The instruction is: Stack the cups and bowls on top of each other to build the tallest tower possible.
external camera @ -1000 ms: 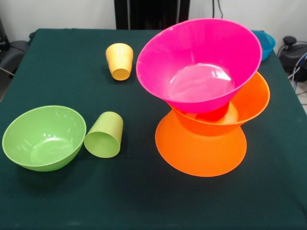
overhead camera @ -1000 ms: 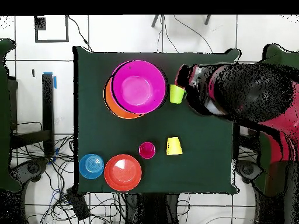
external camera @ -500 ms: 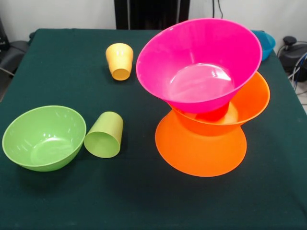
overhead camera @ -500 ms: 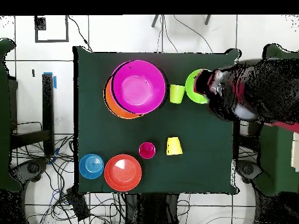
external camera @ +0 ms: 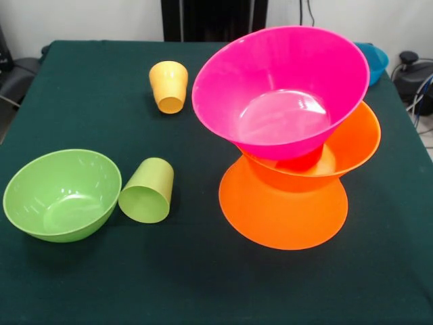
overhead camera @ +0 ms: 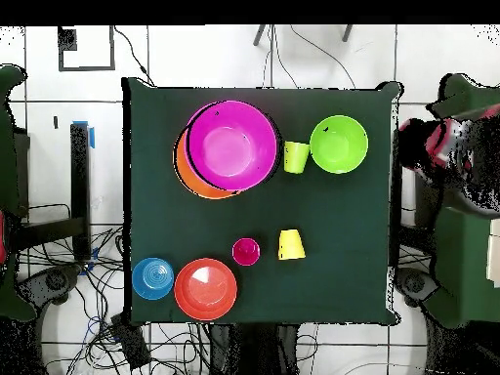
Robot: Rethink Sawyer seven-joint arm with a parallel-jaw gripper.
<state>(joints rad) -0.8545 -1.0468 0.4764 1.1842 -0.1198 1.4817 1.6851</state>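
Tower point(external camera: 291, 145) stands on the green table point(external camera: 88, 101): an upturned orange bowl point(external camera: 283, 210) at the bottom, a second orange bowl point(external camera: 352, 145) upright on it, and a pink bowl point(external camera: 281, 88) tilted on top, with a bit of red-orange showing under it. From overhead the pink bowl point(overhead camera: 232, 145) covers nearly all of the pile. That view alone shows a magenta cup point(overhead camera: 246, 251) and a red-orange bowl point(overhead camera: 205, 289), and shows the whole blue bowl point(overhead camera: 153, 278), of which the front view catches only an edge. A lime bowl point(external camera: 61, 194) sits just beside a lime cup point(external camera: 147, 191) lying on its side; a yellow cup point(external camera: 168, 86) lies apart. The robot arm point(overhead camera: 451, 151) shows at the overhead edge. The front view doesn't show the arm or gripper, and whether the gripper is open or closed cannot be told.
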